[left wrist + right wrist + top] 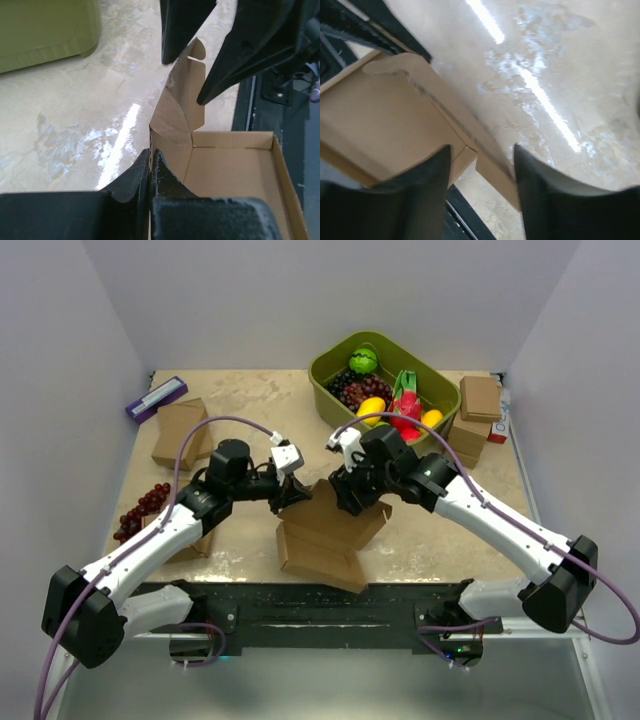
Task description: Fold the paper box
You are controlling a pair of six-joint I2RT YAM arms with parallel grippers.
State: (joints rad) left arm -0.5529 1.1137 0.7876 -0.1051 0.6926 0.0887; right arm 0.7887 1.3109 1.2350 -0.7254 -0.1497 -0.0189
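From above, the paper box point(325, 545) is held half-formed above the worktop point(250, 400), just ahead of the two arm bases and between the arms, which meet over its far edge. The left end effector point(297, 502) reaches in from the left and the right end effector point(352, 502) from the right, with a green tub point(385, 380) of fruit well behind them. The left wrist camera shows its own fingers point(135, 182) pressed together on the edge of the box's raised lid panel, so it is pinching the paper box. Beyond them an upright flap point(182, 107) with a rounded tab stands up, and the other arm's dark fingers sit on either side of its top. The right wrist camera shows its own fingers point(422, 187) spread apart, straddling the flap's edge without clamping it. The sheet looks light, thin and springy. It should bend readily along its pressed creases but would dent or buckle if squeezed mid-panel, and its smooth surface could slip from a shallow pinch. The best hold is probably close to a crease or on a wall's edge, with one arm anchoring the tray while the other folds the flap.
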